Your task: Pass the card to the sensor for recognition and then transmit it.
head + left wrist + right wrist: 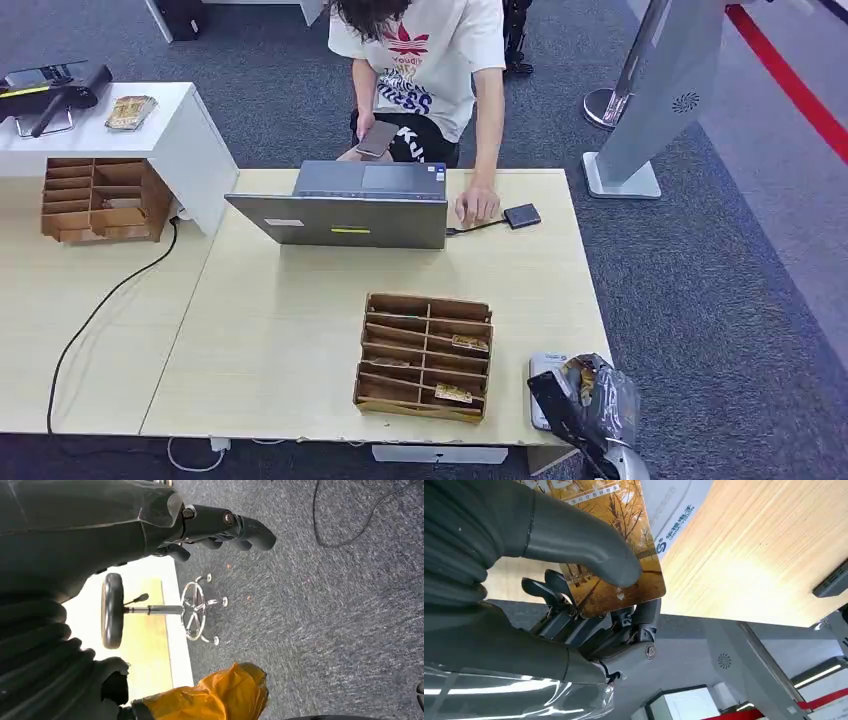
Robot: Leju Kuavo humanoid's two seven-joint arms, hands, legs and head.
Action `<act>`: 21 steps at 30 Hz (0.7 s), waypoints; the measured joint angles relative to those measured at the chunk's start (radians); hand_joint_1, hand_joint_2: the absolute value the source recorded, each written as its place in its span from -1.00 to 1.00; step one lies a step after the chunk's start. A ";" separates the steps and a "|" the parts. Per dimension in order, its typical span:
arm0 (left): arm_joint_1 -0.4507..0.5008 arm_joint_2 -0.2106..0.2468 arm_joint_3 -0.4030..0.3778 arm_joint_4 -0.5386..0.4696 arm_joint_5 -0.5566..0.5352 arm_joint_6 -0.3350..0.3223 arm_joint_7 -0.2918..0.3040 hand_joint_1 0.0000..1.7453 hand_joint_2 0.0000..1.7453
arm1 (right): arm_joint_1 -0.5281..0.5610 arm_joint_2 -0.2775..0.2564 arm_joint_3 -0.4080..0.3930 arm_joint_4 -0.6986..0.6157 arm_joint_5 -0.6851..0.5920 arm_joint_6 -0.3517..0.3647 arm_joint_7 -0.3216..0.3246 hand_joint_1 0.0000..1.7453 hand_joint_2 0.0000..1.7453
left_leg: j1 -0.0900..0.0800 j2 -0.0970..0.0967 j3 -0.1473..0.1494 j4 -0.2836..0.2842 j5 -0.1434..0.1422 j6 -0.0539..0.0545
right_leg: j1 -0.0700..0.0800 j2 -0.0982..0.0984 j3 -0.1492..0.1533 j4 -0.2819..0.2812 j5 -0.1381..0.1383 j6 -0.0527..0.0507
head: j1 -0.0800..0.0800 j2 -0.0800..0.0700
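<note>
Right wrist view puts the right hand (589, 595) up close, its thick grey thumb pressing the card (616, 545) against the darker fingers (549, 592) behind it, so the card is pinched and held; the card carries a picture of golden autumn trees, and just beyond it lies a white sensor (674, 510) with printed lettering on the light wooden table (754, 565). Head view shows the same right hand (590, 395) at the table's near right corner, over the white sensor (545, 375), with the card (583, 380) visible as a small yellowish patch. Just left of it stands a wooden compartment tray (424, 356) with a few cards in its slots. At the far edge a person (425, 60) holds a phone (377, 138) and rests the other hand on the table beside an open laptop (345, 205) and a small dark box (521, 215). Left wrist view shows the left hand (220, 530) over grey carpet, its dark fingers stretched out with nothing in them, near a stool (150, 611)
</note>
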 joint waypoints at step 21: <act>0.000 0.000 0.000 0.000 -0.005 -0.001 0.001 -1.00 1.00 | -0.005 0.001 0.000 0.008 0.000 0.000 0.000 1.00 1.00 | 0.000 0.000 0.001 0.000 0.000 0.000 | 0.000 0.000 0.001 0.000 0.000 0.000 | 0.000 0.000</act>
